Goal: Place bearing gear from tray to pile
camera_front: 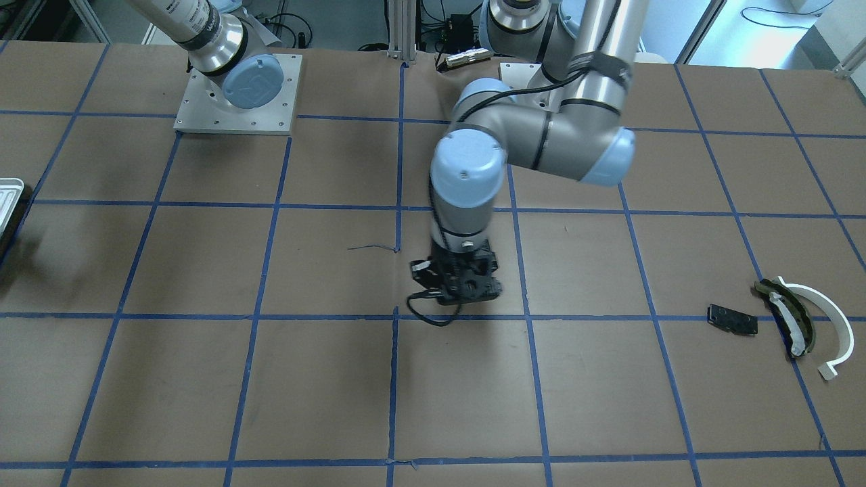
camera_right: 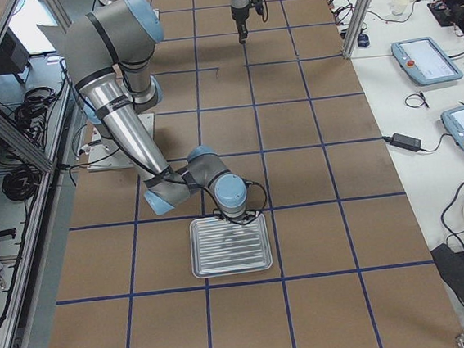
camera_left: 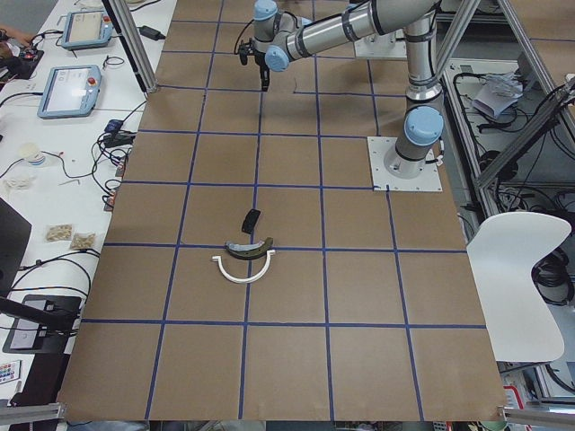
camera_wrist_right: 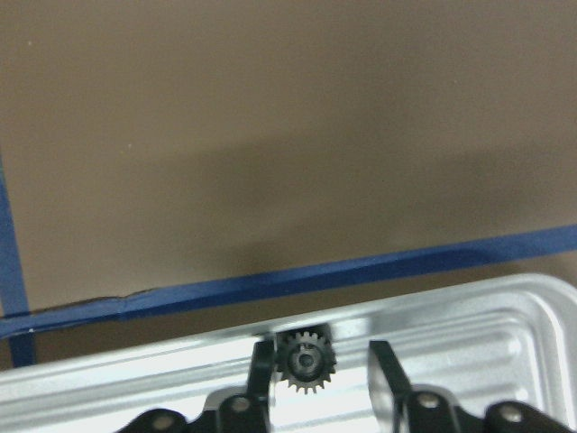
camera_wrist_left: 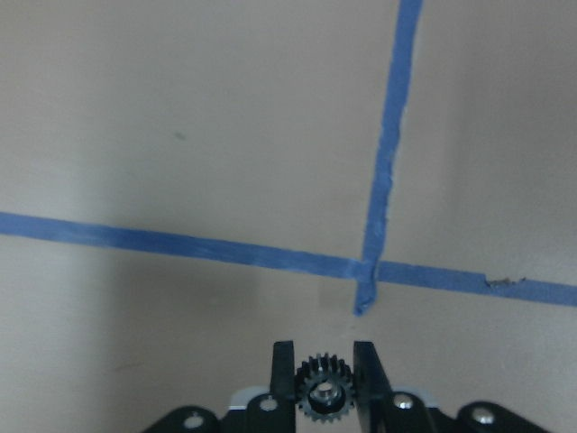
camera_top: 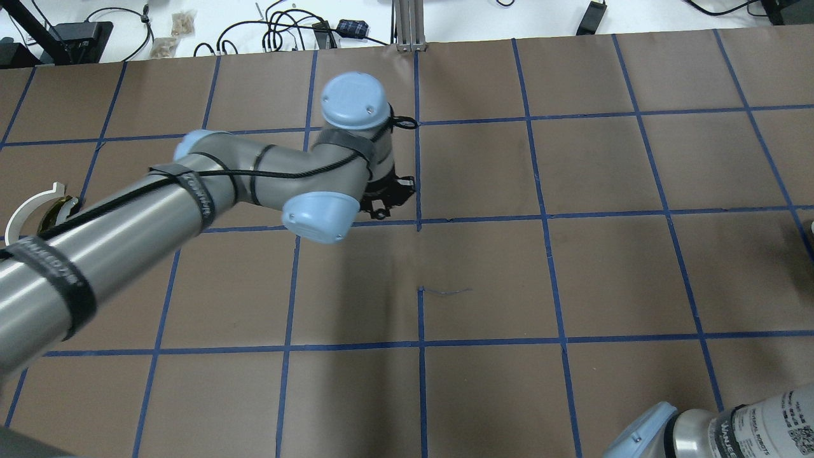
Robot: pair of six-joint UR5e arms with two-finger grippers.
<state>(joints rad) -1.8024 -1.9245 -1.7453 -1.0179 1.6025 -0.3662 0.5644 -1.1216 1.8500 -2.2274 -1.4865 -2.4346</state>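
My left gripper [camera_wrist_left: 325, 356] is shut on a small black bearing gear [camera_wrist_left: 325, 394] and holds it above the table's middle, over a blue tape crossing; it also shows in the front view [camera_front: 467, 287]. The pile lies far off: a white arc [camera_front: 829, 318], an olive-and-white curved piece [camera_front: 788, 314] and a black plate [camera_front: 732, 319]. My right gripper [camera_wrist_right: 322, 365] is open over the silvery tray [camera_wrist_right: 451, 334], its fingers either side of a second black gear [camera_wrist_right: 305, 363], which is close to one finger with a gap to the other. The tray also shows in the right view [camera_right: 231, 246].
The table is brown paper with a blue tape grid. The two arm base plates [camera_front: 237, 95] stand at the robot's edge. Tablets and cables [camera_right: 427, 61] lie on the side bench beyond the table's far edge.
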